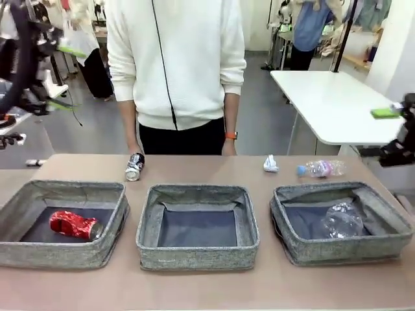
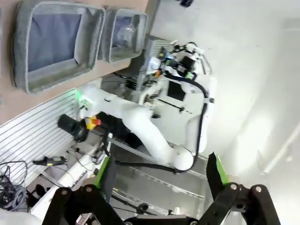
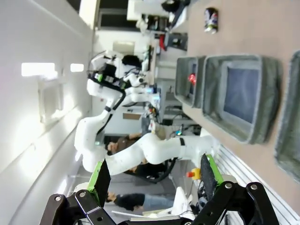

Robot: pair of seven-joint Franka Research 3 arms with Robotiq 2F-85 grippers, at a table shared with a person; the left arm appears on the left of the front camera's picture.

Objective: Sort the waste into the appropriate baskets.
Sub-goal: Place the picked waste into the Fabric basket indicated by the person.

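While left claw (image 2: pixel 160 171) and right claw (image 3: pixel 154 173) gape, a crushed red can (image 1: pixel 74 225) lies in a fabric bin (image 1: pixel 58 254).

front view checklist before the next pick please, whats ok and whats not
1. Left gripper open, nothing held: ok.
2. Right gripper open, nothing held: ok.
3. Crushed red can in the left basket: ok.
4. Clear plastic cup in the right basket: ok.
5. Black-and-silver can, paper wad and pink-label bottle sorted: not ok, all lie on the table behind the baskets.
6. Person's hand clear of the black-and-silver can: cannot tell, it hangs close above it.
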